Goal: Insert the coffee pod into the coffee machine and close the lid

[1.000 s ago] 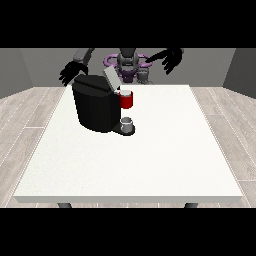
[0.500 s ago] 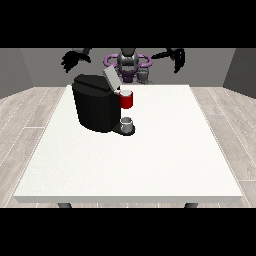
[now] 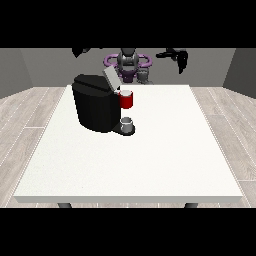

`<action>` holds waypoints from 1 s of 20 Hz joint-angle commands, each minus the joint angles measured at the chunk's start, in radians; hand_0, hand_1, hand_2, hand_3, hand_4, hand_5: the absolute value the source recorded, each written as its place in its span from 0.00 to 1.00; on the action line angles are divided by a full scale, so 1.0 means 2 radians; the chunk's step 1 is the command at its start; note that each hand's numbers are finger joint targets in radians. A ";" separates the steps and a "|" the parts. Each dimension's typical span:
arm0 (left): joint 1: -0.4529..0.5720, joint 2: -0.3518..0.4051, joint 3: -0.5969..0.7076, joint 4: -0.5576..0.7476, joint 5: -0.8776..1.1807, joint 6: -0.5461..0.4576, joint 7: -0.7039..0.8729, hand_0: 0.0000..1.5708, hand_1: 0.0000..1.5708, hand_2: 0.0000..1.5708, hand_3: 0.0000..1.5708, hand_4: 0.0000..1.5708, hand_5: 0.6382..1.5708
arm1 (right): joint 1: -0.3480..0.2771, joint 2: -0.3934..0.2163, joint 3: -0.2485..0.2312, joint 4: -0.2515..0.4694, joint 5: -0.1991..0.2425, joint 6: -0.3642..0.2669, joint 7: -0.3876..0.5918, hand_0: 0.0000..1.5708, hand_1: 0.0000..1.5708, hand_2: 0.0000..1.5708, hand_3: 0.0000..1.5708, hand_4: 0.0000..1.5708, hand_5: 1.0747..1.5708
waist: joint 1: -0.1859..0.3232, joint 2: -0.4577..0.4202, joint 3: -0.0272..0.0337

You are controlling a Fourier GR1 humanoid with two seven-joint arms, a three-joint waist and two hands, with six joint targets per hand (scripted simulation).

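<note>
The fingers of the hand at the view's right [image 3: 181, 59] hang loose, holding nothing. I cannot tell about the other hand [image 3: 81, 50]. The coffee pod [image 3: 126, 99] sits in the coffee machine [image 3: 96, 102] on the tabletop [image 3: 165, 145]; its lid [image 3: 111, 78] stands open. A fast swing down could bump the machine.

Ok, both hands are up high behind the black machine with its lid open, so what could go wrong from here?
The grey hinged lid of the black coffee machine stands raised toward the robot, so a hand coming down from behind could knock it shut early. The hand at the view's left sits at the edge of view, hard to track. A careless reach might also topple the small grey cup under the red pod holder.
</note>
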 commanded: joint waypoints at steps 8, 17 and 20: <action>0.062 -0.010 -0.033 -0.124 0.050 -0.015 0.037 0.00 0.00 0.00 0.00 0.00 1.00 | -0.042 0.010 0.037 -0.007 0.037 0.011 -0.010 0.00 0.00 0.00 0.00 0.14 1.00 | 0.027 0.038 0.0002; 0.100 -0.026 -0.070 -0.232 0.086 0.013 0.112 0.00 0.00 0.00 0.00 0.00 1.00 | -0.086 0.003 0.009 0.044 0.009 0.043 0.012 0.00 0.00 0.00 0.00 0.00 1.00 | 0.038 0.065 0.0003; 0.117 -0.015 -0.077 -0.234 0.078 0.013 0.054 0.00 0.00 0.00 0.00 0.00 1.00 | -0.134 -0.002 -0.003 0.066 0.013 0.041 -0.001 0.00 0.00 0.00 0.00 0.00 1.00 | 0.030 0.116 0.0001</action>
